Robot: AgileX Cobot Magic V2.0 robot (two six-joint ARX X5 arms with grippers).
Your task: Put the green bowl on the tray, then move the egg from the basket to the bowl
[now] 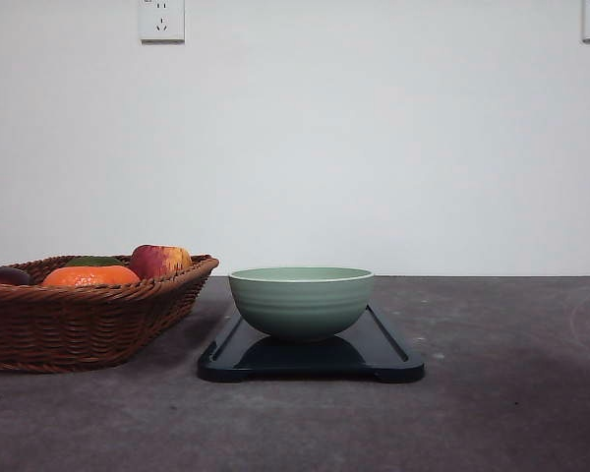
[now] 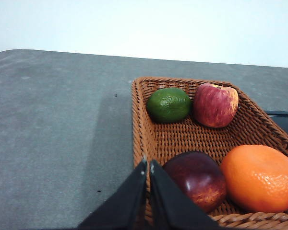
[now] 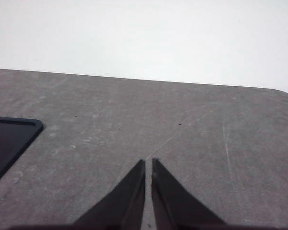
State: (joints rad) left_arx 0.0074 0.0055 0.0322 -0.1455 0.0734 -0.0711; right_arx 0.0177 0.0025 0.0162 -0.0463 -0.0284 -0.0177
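A: What surrounds the scene?
B: A plain white wall [image 1: 374,147] fills the back, with two white power sockets [image 1: 161,20] high up, near either edge.
A: And underneath?
B: A dark grey, faintly scuffed tabletop [image 1: 492,393] under soft, even light.

The pale sage-green bowl [image 1: 301,300], faintly ridged, sits upright on the glossy dark tray [image 1: 388,359] at the middle of the desk, while just to its left the brown woven wicker basket [image 1: 74,320] holds fruit, no egg visible among it.
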